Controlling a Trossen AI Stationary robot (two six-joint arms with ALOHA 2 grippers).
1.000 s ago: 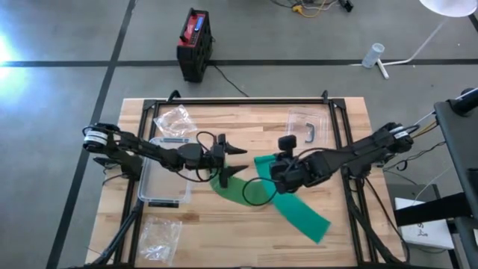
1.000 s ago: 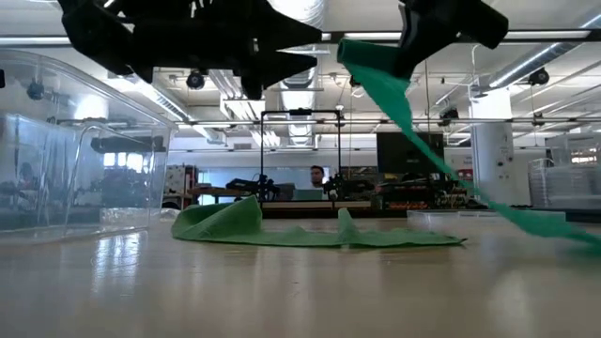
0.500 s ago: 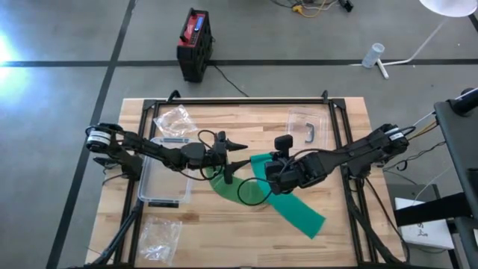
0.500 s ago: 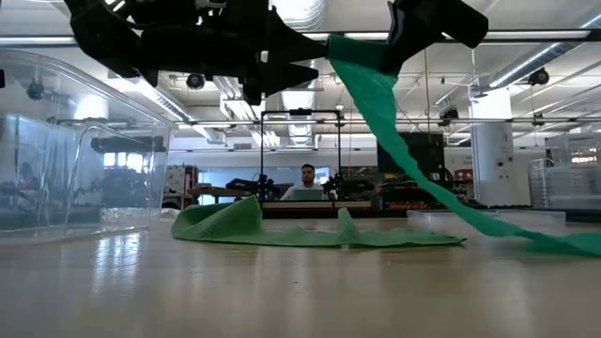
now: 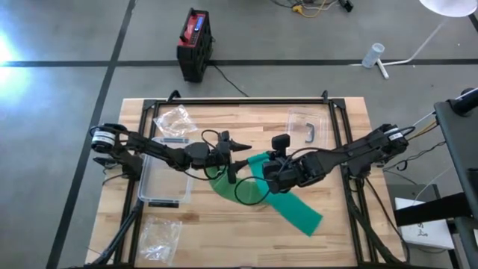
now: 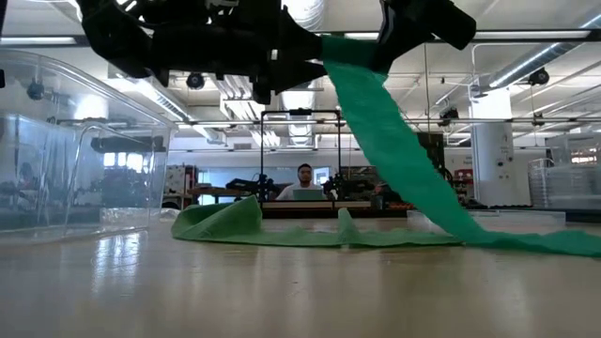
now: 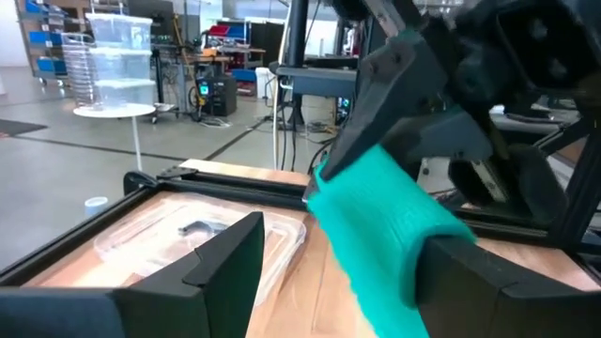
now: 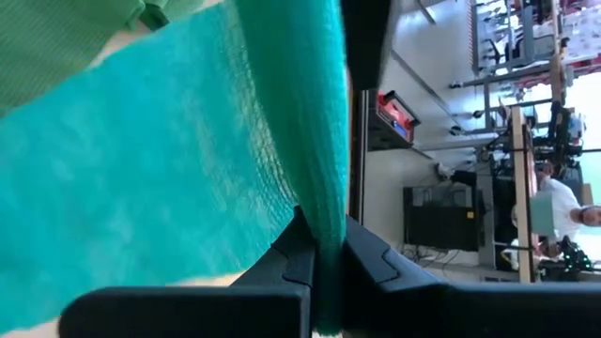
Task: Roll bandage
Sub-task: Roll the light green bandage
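Note:
A long green bandage (image 5: 295, 209) runs from my right gripper (image 5: 263, 166) down to the table, toward its near right. A crumpled stretch of it (image 6: 249, 223) lies on the wood below the grippers. My right gripper (image 8: 321, 246) is shut on the bandage's raised end, above the table's middle. My left gripper (image 5: 243, 158) comes level from the left and is open. In the left wrist view its fingers (image 7: 225, 268) flank the raised bandage (image 7: 376, 216) just below the right gripper. My right gripper pinches the bandage's raised end (image 8: 324, 211) between its two fingers, slanting down from the right. The strip hangs below it and slopes down (image 6: 404, 169) to the table, where its lower part (image 6: 554, 244) lies flat. My left gripper: the bandage lies close against one finger (image 7: 470, 272); whether they touch I cannot tell.
A clear plastic box (image 5: 164, 175) stands at the left under the left arm, and a clear lid (image 5: 306, 127) lies at the far right. Plastic bags lie at the far left (image 5: 173, 118) and near left (image 5: 158, 235). Black frame rails (image 5: 239, 101) border the table.
The two grippers have drawn a little closer together, the right one going left with the bandage's raised end. The hanging strip has swung left with it, and the end lying on the table has slid slightly toward the middle.

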